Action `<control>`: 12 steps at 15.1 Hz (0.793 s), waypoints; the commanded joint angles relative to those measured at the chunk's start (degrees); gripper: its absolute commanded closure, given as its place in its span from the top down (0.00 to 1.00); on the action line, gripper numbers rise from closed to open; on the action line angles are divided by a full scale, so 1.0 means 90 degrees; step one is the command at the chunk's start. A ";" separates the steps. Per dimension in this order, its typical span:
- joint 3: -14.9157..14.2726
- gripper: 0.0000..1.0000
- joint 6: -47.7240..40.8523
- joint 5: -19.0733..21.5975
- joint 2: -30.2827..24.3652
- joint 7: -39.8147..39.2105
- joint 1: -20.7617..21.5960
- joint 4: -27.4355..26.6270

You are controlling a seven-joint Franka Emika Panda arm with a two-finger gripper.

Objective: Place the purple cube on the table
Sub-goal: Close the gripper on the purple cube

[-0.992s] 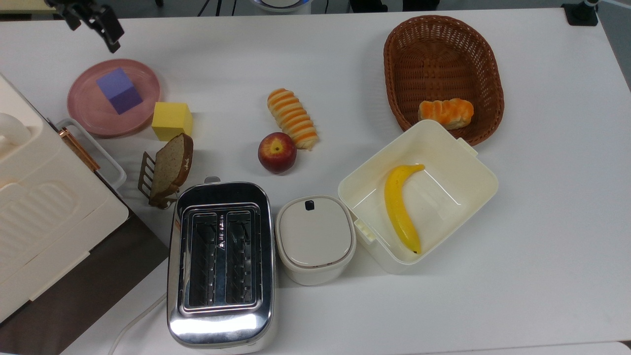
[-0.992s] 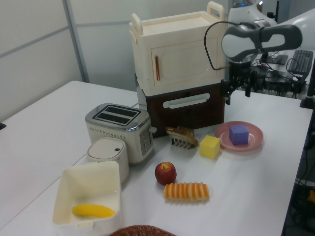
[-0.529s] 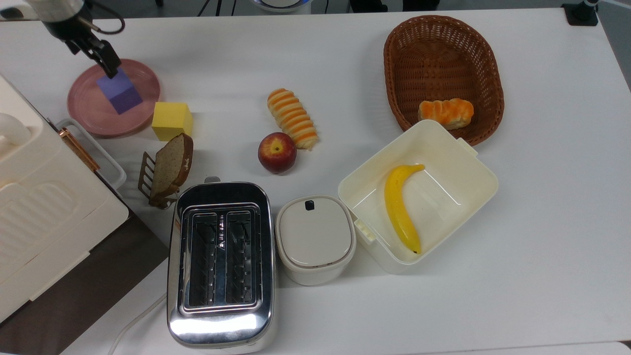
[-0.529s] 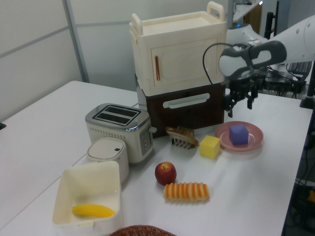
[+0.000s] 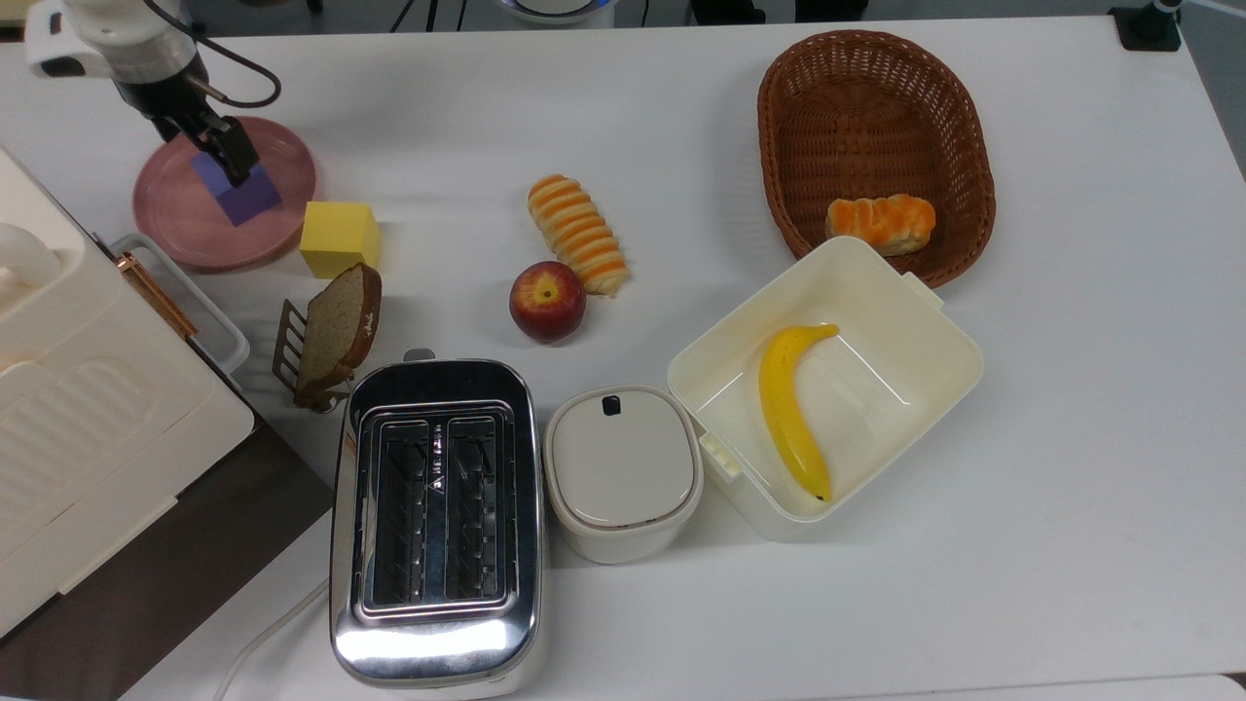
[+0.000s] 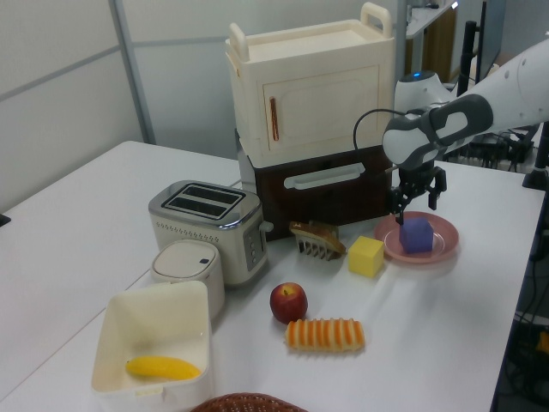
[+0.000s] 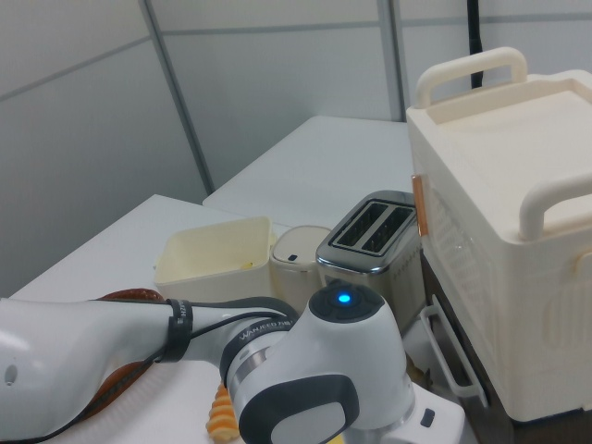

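You see the purple cube [image 5: 240, 195] sitting on the pink plate [image 5: 282, 190], which rests on the table [image 5: 681, 127]. The fingers [image 6: 401, 209] stand spread apart, one on each side of the cube's top in the left view, not clamped on it; contact cannot be told. In the top view the fingers cover the cube's upper right corner. The yellow cube [image 5: 338, 238] lies on the table just beside the plate, below and right of the fingers in the top view.

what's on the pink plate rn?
The purple cube sits on the pink plate, with the open gripper just above it. Cube's far top corner is covered in the top view.
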 commanded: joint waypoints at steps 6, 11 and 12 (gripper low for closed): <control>0.0087 1.00 0.0590 0.0088 0.0102 -0.0013 0.0047 -0.0353; 0.0087 0.79 0.0590 0.0098 0.0180 -0.0014 0.0037 -0.0353; 0.0087 0.53 0.0590 0.0098 0.0180 -0.0004 0.0037 -0.0353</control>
